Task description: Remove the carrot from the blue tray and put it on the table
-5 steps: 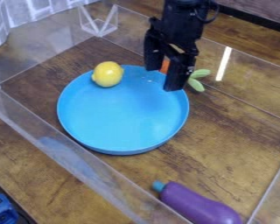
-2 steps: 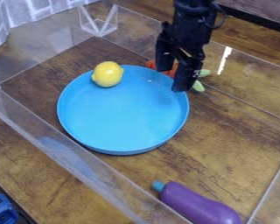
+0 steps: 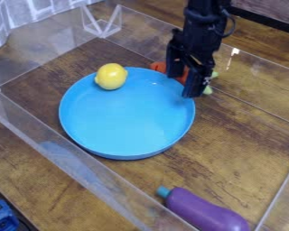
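Observation:
The blue tray (image 3: 123, 122) lies in the middle of the dark wood table (image 3: 246, 135). The carrot (image 3: 161, 67) rests at the tray's far right rim, mostly hidden behind my gripper; only an orange end and its green top (image 3: 205, 88) show. My gripper (image 3: 184, 77) points straight down and stands open, low over the carrot, with both black fingers in front of it. I cannot tell whether the fingers touch it.
A yellow lemon (image 3: 109, 76) sits in the tray at its far left. A purple eggplant toy (image 3: 208, 213) lies on the table at the near right. Clear plastic walls (image 3: 39, 135) fence the work area.
The open gripper has moved away from the camera, slightly right, and down, closing in on the carrot at the rim. The carrot, lemon and eggplant have stayed put.

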